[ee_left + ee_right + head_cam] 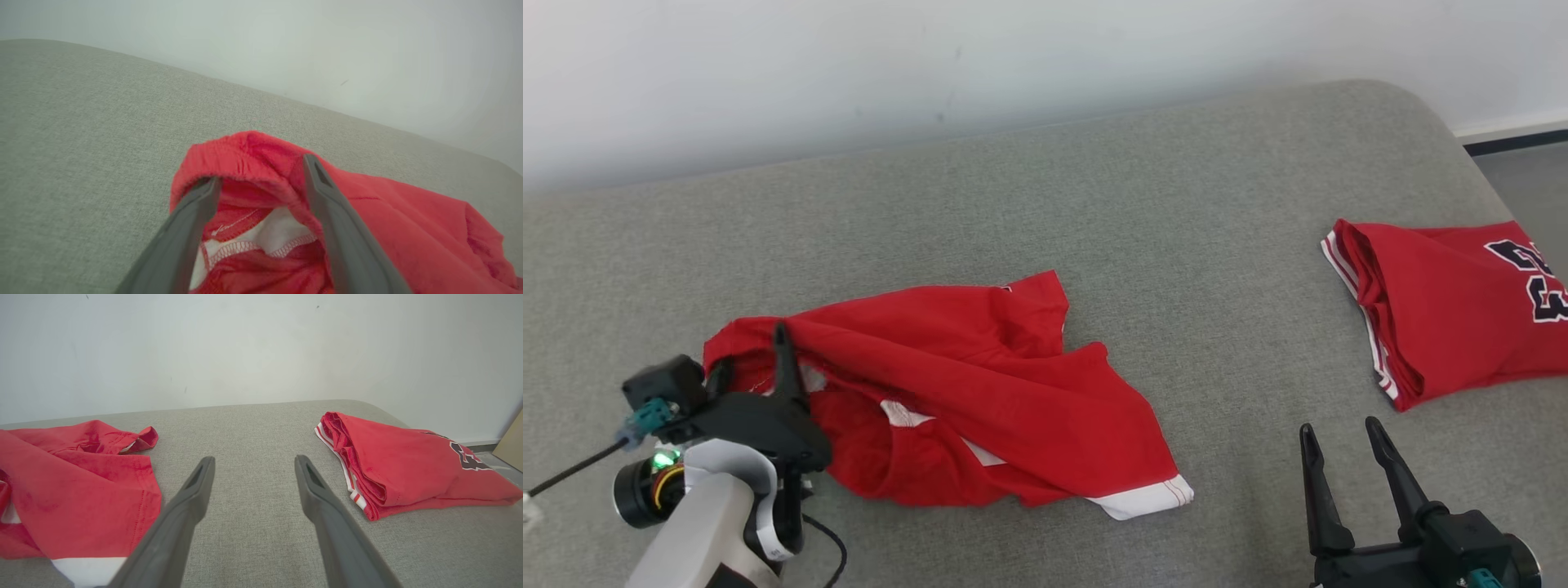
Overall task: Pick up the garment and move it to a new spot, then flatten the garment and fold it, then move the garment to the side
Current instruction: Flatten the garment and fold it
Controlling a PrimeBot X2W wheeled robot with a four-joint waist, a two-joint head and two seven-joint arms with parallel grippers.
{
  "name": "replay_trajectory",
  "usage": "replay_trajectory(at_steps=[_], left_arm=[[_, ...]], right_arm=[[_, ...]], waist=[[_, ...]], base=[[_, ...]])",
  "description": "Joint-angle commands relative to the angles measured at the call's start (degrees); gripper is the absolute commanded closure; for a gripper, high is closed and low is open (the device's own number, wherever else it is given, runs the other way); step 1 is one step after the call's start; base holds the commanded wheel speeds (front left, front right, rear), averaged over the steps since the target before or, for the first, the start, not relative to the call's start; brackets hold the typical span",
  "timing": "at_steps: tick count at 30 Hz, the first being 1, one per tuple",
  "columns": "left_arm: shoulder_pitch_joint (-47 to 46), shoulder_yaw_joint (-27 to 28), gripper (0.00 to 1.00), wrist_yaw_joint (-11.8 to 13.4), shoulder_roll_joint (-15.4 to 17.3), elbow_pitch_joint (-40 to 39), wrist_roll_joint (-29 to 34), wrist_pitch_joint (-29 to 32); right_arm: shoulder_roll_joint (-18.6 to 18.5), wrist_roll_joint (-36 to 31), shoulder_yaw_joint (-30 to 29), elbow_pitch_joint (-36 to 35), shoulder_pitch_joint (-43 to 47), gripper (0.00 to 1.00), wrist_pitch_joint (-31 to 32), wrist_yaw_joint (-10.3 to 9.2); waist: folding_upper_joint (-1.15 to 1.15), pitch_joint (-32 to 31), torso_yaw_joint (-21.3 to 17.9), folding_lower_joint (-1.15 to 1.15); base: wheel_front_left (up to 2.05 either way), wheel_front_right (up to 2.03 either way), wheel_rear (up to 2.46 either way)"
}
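Lying crumpled on the cushion (1176, 245), left side, the garment (980, 384) prob. sat in its new spot; flatten, fold & side move were all left to do. L gripper (261, 169) stood spread astride its edge, pinching nothing; R gripper (1339, 425) hung wide, empty.

The folded red jersey (1445, 318) carries large dark numerals (1534, 279) with a white outline; the frame edge cuts them off, so no number reads with certainty. Inside the crumpled red garment (980, 384), a small white stitched mark (233, 225) is illegible.
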Motion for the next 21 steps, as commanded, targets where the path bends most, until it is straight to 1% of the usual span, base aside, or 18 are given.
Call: replay_trajectory(at_steps=[1,3,5,9,11,13,15,17,18,21], left_arm=[[0.68,-0.54,0.0,0.08,0.15,0.79,1.1,0.03],[1.32,-1.57,0.0,-0.62,-0.24,1.55,1.4,0.68],[2.05,-2.42,0.0,-0.8,-0.71,1.17,1.67,0.68],[5.29,-3.36,0.0,-0.85,-0.76,-0.9,2.97,0.31],[7.06,-3.66,0.0,-0.64,-0.61,-3.14,3.89,0.06],[9.14,-3.64,0.0,0.15,-0.01,-6.4,5.64,-0.12],[11.92,-2.71,0.0,0.96,0.32,-11.51,8.33,-0.18],[14.79,-1.04,0.0,1.55,0.51,-18.32,12.11,-0.15],[14.79,-1.04,0.0,1.55,0.51,-18.32,12.11,-0.15],[20.09,2.2,0.0,1.4,-0.42,-27.43,17.56,-0.16]], right_arm=[[0.02,-0.25,-0.08,-0.09,0.51,0.0,-0.27,-0.17],[0.01,-0.29,-0.17,-0.01,0.72,0.0,-0.27,-0.17],[0.01,-0.29,-0.13,0.09,0.97,0.0,-0.27,-0.17],[0.02,-0.21,-0.11,0.24,1.33,0.0,-0.27,-0.17],[0.01,-0.15,-0.29,0.25,1.54,0.0,-0.27,-0.17],[0.01,-0.13,-0.47,0.24,1.76,0.0,-0.27,-0.17],[0.01,-0.05,-0.72,0.08,1.86,0.0,-0.27,-0.17],[0.01,0.05,-1.0,-0.12,1.9,0.0,-0.27,-0.17],[0.01,0.05,-1.0,-0.12,1.9,0.0,-0.27,-0.17],[0.01,0.14,-1.13,-0.19,1.83,0.0,-0.27,-0.17]], waist=[[-0.01,-0.38,0.77,0.0],[-0.01,-0.8,1.42,0.0],[-0.01,-1.3,2.07,0.0],[-0.01,-2.16,3.23,0.0],[-0.01,-2.49,3.77,0.0],[-0.01,-2.73,4.32,0.0],[-0.01,-2.76,4.89,0.0],[-0.01,-2.7,5.51,0.0],[-0.01,-2.7,5.51,0.0],[-0.01,-2.73,6.29,0.0]], base=[[0.0,0.0,0.0],[0.0,0.0,0.0],[0.0,0.0,0.0],[0.0,0.0,0.0],[0.0,0.0,0.0],[0.0,0.0,0.0],[0.0,0.0,0.0],[0.0,0.0,0.0],[0.0,0.0,0.0],[0.0,0.0,0.0]])
